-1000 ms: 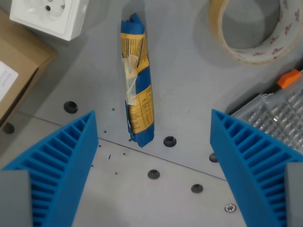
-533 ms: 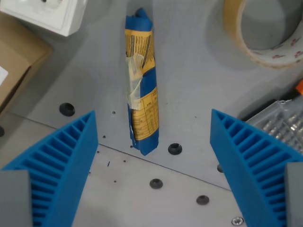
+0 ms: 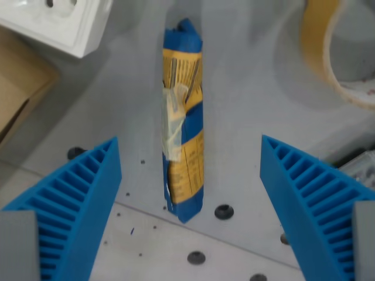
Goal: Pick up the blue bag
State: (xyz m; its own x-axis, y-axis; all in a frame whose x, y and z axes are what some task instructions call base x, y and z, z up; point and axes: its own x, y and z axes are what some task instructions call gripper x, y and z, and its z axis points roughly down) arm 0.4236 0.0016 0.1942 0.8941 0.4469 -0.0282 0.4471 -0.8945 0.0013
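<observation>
End effector [image 3: 190, 199] spread wide, holding nothing. Blue bag [image 3: 183, 120] lies lengthwise on the grey tabletop [image 3: 252, 117], between the two fingers, touching neither. White socket [image 3: 55, 20] upper left, tape roll [image 3: 340, 52] upper right, slightly blurred.

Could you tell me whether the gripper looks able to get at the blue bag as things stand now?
Probably yes. The gripper is open, its blue fingers on either side of the blue bag, which lies lengthwise between them. Nothing lies across it; the white socket and tape roll sit well aside.
</observation>
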